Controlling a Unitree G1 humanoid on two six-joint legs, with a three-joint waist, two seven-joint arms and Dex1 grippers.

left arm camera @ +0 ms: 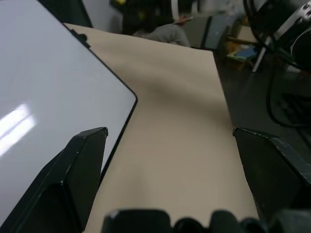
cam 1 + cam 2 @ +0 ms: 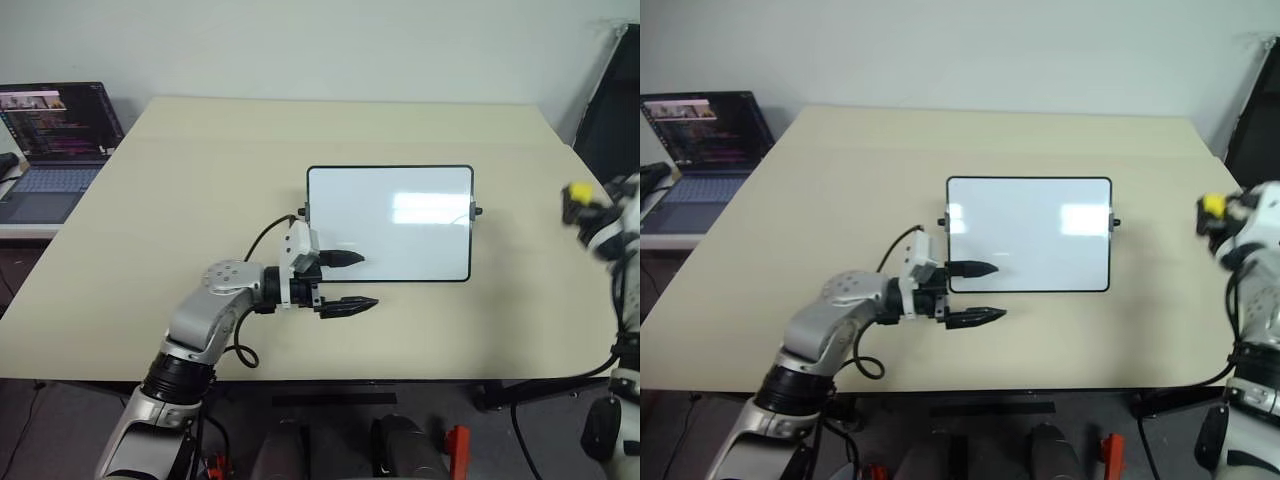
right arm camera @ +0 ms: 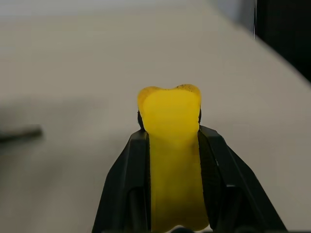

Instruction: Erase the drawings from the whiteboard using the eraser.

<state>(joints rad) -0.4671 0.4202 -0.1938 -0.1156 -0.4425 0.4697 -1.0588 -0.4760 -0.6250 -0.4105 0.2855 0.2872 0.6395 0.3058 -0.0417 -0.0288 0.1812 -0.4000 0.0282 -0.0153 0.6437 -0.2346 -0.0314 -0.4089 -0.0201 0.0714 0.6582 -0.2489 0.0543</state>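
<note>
While spread, left gripper (image 2: 350, 281) empty.

Table centre: the whiteboard (image 2: 390, 224) lies flat here; you can pass low over it.
Board's 8 o'clock corner: the left gripper (image 2: 348, 283) blocks you, fingers spread, one over the board, one over the table (image 2: 200, 170).
Board's 3 o'clock: the right gripper (image 2: 577, 200) hangs just inside the table edge, clamped on the eraser (image 3: 171, 145).
Board's 12 o'clock: open tabletop.
Board's 9 o'clock, far: a laptop (image 2: 55, 140) stands off the table.
</note>
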